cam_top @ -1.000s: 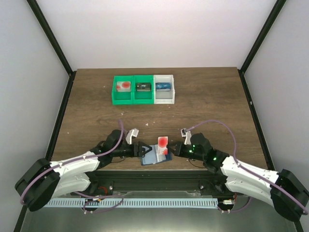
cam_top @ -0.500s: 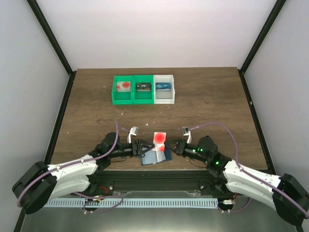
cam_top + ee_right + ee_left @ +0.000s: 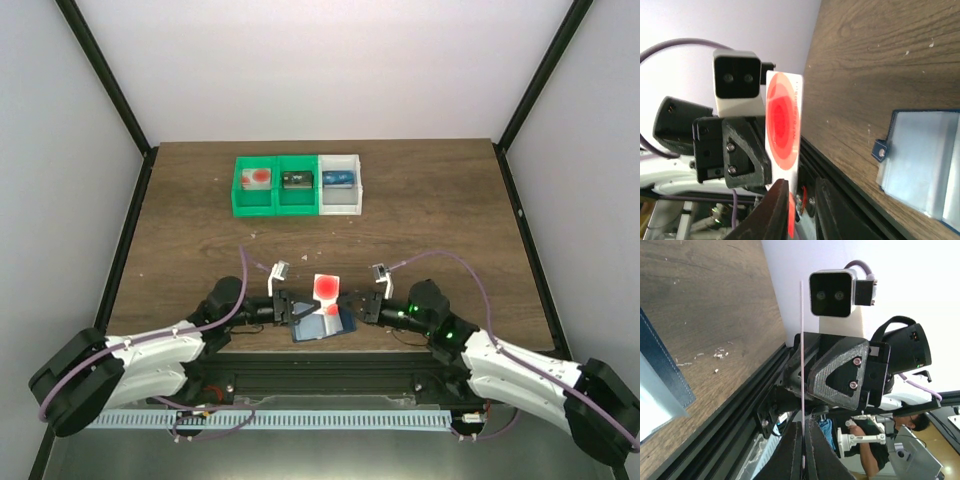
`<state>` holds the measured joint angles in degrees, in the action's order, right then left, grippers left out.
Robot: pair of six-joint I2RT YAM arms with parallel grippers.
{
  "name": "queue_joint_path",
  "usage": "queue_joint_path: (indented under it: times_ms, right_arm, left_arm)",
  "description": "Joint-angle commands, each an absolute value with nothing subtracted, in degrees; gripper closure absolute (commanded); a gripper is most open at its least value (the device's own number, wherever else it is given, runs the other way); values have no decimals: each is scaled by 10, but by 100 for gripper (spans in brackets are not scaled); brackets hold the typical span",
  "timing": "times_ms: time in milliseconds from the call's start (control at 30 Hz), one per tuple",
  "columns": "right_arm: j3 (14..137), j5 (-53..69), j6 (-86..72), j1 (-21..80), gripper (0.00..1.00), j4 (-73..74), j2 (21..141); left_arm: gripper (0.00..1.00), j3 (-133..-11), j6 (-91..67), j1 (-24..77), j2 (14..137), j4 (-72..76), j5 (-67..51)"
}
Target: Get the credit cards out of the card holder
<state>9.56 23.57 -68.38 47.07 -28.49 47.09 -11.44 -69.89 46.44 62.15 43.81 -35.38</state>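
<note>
A pale credit card (image 3: 326,287) with a large red circle stands upright above the table's near edge, between my two grippers. My left gripper (image 3: 303,306) is shut on it; in the left wrist view the card (image 3: 802,340) is a thin edge-on line pinched between the black fingers (image 3: 789,455). My right gripper (image 3: 800,212) is open, its fingers (image 3: 774,215) standing on either side of the card's (image 3: 783,117) lower end with a gap on one side. The dark blue card holder (image 3: 322,326) lies open on the wood below, pale inner pockets up (image 3: 925,160).
At the back stand a green bin (image 3: 272,205) holding a red-circle card (image 3: 258,176) and a black item (image 3: 296,180), and a white bin (image 3: 340,205) holding a blue item (image 3: 338,180). The black frame rail (image 3: 320,362) runs just below the card holder.
The left gripper has shut on the upright card and the right gripper's jaws have parted from it. The card has shifted slightly left and stands straighter than a second ago.
</note>
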Motion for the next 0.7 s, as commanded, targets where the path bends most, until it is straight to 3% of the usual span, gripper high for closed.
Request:
queue_joint_path:
  times_ms: [0, 67, 267, 467, 533, 667]
  right_arm:
    - [161, 262, -538, 470, 78, -112, 432]
    - [207, 240, -476, 470, 71, 3, 414]
    - [368, 195, -331, 469, 69, 256, 400]
    - [460, 256, -260, 469, 62, 339, 449]
    - [466, 302, -245, 469, 56, 335, 462]
    - [462, 352, -236, 469, 58, 320, 481]
  left_arm:
    - [100, -98, -673, 458, 596, 446, -395]
    - [100, -106, -641, 453, 579, 403, -431]
    - [100, -171, -496, 452, 522, 178, -519]
    - [100, -207, -429, 451, 491, 79, -555]
    - [100, -205, -429, 451, 484, 82, -564]
    - [100, -188, -457, 452, 478, 137, -591]
